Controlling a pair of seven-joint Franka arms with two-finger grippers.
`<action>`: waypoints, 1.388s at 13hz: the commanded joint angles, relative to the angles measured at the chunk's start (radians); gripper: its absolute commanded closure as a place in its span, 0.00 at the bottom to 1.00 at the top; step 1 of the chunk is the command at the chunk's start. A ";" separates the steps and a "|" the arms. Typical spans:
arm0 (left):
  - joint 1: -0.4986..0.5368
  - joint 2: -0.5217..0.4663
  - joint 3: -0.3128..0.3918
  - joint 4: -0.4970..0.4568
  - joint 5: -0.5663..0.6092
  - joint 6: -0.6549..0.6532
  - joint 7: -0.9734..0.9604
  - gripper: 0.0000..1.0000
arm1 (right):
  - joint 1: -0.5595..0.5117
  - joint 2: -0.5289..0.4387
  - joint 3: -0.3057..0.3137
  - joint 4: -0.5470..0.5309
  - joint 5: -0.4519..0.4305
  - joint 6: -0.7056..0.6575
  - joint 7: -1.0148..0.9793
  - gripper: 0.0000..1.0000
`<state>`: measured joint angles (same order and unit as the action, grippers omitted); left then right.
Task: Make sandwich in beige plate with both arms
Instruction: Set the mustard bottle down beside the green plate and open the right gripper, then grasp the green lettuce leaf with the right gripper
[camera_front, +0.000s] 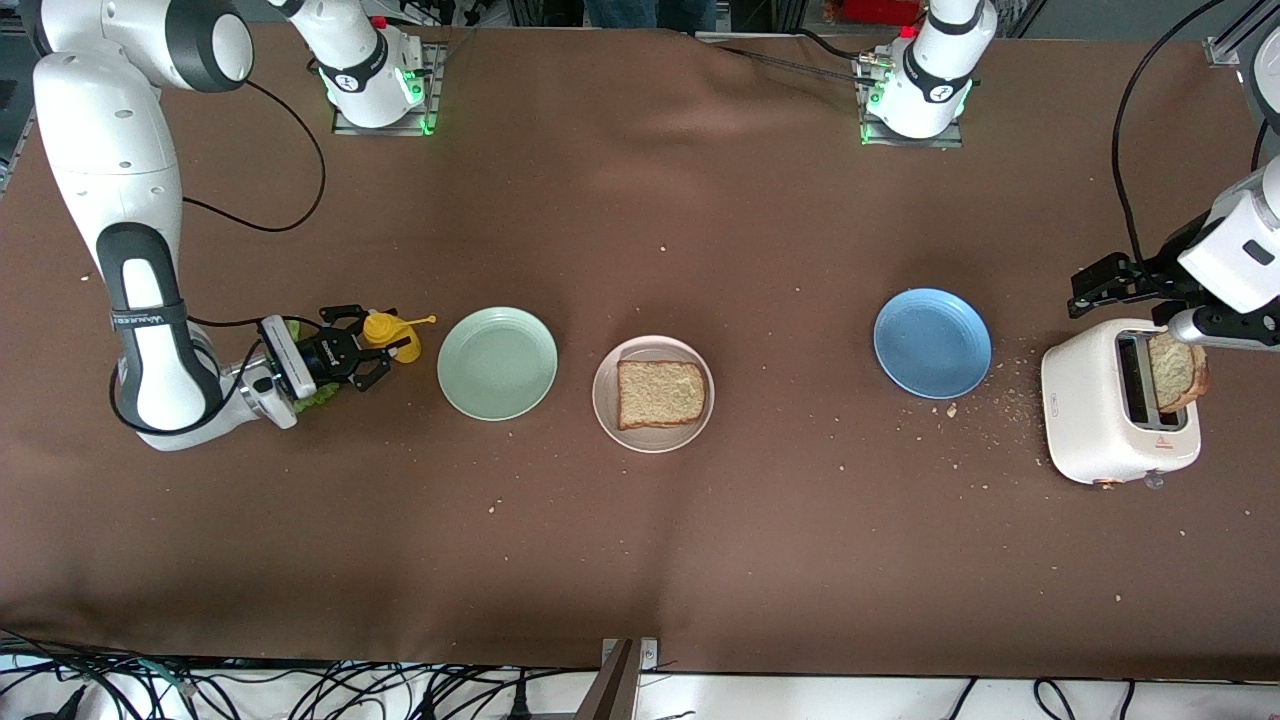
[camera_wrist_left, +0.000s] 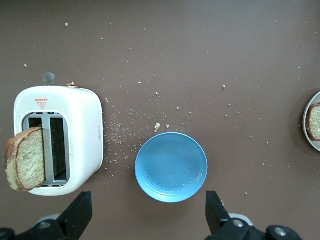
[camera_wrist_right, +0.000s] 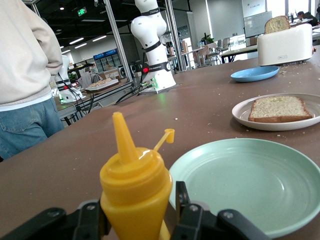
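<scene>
One toast slice (camera_front: 660, 393) on the beige plate (camera_front: 606, 398); the second in the toaster (camera_front: 1100, 410).
We note the right gripper (camera_front: 372, 352) low on the table, fingers straddling a yellow sauce bottle (camera_wrist_right: 135, 192), grip unclear; the left gripper (camera_wrist_left: 150, 212) hangs wide open over the toaster end.

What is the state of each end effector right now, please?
Left end effector: open, holding nothing.
Right end effector: open, straddling the yellow bottle.

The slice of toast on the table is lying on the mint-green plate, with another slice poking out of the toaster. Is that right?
Not quite. In the front view the mint-green plate is bare; the flat slice of toast lies on the beige plate beside it. The other slice does stand in the toaster.
</scene>
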<state>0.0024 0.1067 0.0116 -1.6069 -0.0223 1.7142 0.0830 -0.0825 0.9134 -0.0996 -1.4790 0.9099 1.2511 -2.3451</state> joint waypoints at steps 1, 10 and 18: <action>0.002 -0.002 -0.002 -0.007 -0.024 0.012 -0.005 0.00 | -0.014 -0.034 -0.015 0.000 -0.048 -0.047 0.043 0.13; 0.001 -0.002 -0.002 -0.007 -0.024 0.012 -0.005 0.00 | 0.013 -0.162 -0.146 0.025 -0.284 0.095 0.746 0.14; -0.002 -0.002 -0.004 -0.007 -0.024 0.012 -0.005 0.00 | 0.165 -0.212 -0.153 0.025 -0.756 0.477 1.286 0.15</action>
<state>-0.0008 0.1098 0.0093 -1.6070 -0.0223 1.7150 0.0830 0.0462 0.7348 -0.2401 -1.4440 0.2541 1.6669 -1.1539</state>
